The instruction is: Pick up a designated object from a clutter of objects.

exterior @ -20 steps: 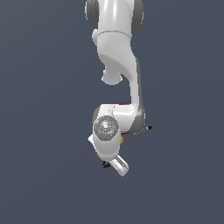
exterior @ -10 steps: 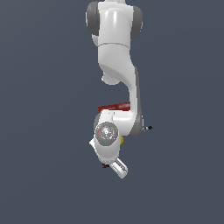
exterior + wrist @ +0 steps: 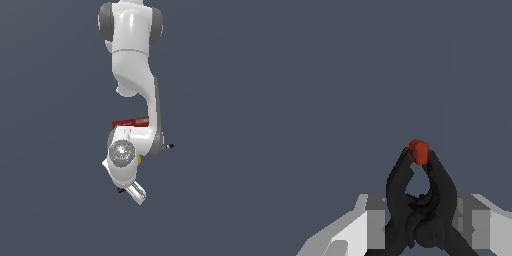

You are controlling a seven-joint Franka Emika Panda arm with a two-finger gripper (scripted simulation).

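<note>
In the wrist view the black spring clamp with red tips sits between my gripper fingers. The left finger and the right finger press against its two sides, so the gripper is shut on it. In the exterior view my arm covers most of the clutter. Only a small black and red bit of the clamp shows beside the hand. The fingers themselves are hidden under the hand there.
Behind the arm, the red box shows as a strip. A sliver of the yellow ball and the marker's end stick out on the exterior view's right. The red cup is hidden. The floor is plain grey-blue.
The arm's upper links have shifted, uncovering a strip of the red box behind the forearm. The hand has moved slightly lower in the exterior view.
</note>
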